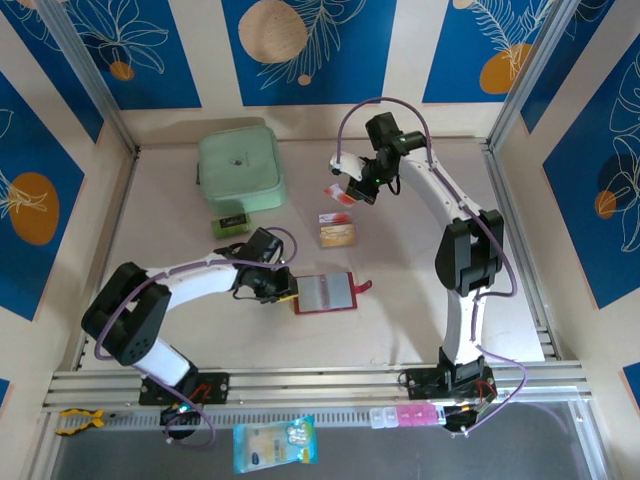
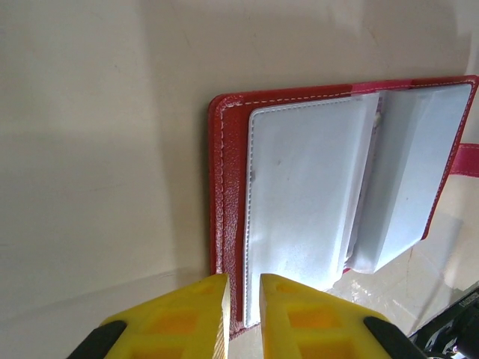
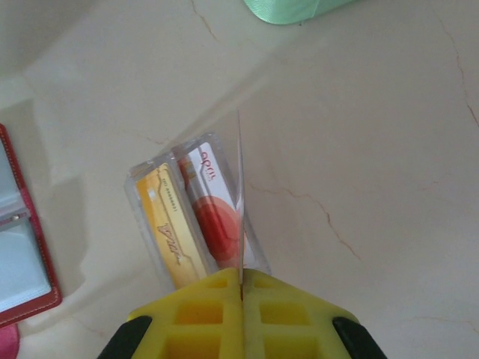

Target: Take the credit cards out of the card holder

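The dark-red card holder point(image 1: 326, 293) lies open on the table, pale sleeves point(image 2: 307, 202) up and snap tab to the right. My left gripper point(image 1: 284, 291) is at its left edge, jaws nearly together on the red cover's rim point(image 2: 228, 247), left gripper point(image 2: 244, 303). My right gripper point(image 1: 352, 190) hangs above the table's far middle, shut on a whitish credit card with a red mark point(image 1: 340, 193), which appears edge-on point(image 3: 240, 187) in the right wrist view. Below it on the table lie a tan-gold card point(image 3: 171, 232) and a white card with a red disc point(image 3: 215, 213), the pair point(image 1: 336, 230).
A mint-green square zip case point(image 1: 238, 166) stands at the back left, with a small green-and-black block point(image 1: 230, 223) in front of it. A blue-and-white packet point(image 1: 275, 443) lies beyond the near rail. Aluminium frame posts and patterned walls bound the table.
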Tool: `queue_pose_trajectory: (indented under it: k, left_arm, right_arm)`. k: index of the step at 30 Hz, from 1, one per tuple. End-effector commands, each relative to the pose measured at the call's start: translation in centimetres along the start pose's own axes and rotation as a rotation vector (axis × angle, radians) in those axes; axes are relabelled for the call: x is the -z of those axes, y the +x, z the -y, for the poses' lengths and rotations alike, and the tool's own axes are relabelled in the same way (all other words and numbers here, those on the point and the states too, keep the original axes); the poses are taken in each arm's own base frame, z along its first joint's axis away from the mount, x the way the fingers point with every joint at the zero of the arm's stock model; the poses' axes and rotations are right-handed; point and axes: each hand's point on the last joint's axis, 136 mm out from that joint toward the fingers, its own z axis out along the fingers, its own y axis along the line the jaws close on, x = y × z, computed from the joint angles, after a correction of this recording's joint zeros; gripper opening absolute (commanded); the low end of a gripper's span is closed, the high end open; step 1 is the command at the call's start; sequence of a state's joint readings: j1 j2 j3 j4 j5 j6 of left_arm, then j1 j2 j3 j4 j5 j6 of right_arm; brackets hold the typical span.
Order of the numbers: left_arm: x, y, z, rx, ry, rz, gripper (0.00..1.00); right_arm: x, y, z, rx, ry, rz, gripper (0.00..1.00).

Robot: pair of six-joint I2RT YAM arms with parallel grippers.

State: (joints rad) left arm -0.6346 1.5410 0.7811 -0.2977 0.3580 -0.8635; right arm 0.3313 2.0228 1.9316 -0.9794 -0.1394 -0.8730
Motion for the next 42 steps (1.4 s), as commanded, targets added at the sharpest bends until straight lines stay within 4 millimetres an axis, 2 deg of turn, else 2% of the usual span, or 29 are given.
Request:
queue_pose_trajectory:
  k: [1,9,22,31,37,42]
  left_arm:
    - [1.0,-0.4,-0.1,-0.005,-0.008,0.02,0.19]
    - [1.2,-0.3,-0.4,0.002,-0.008,0.02,0.19]
    - [1.6,-0.1,-0.7,0.007,-0.007,0.023,0.2]
    - [1.8,-0.1,-0.8,0.005,-0.006,0.024,0.2]
    - [2.0,0.0,-0.7,0.003,-0.004,0.027,0.21]
    - [2.5,-0.2,-0.6,0.0,0.0,0.041,0.21]
  right_arm:
    - [0.0,-0.4,0.4,0.024,-0.038,0.02,0.0]
    - [-1.5,-0.9,1.7,0.041,-0.056,0.027,0.0]
    - [-3.0,0.7,-1.4,-0.013,-0.211,0.004,0.0]
    - [-4.4,2.7,-1.6,-0.032,-0.214,-0.066,0.0]
    - [-5.1,3.3,-1.5,-0.024,-0.201,-0.098,0.08]
    - [-4.4,2.9,-0.9,-0.023,-0.164,-0.103,0.17]
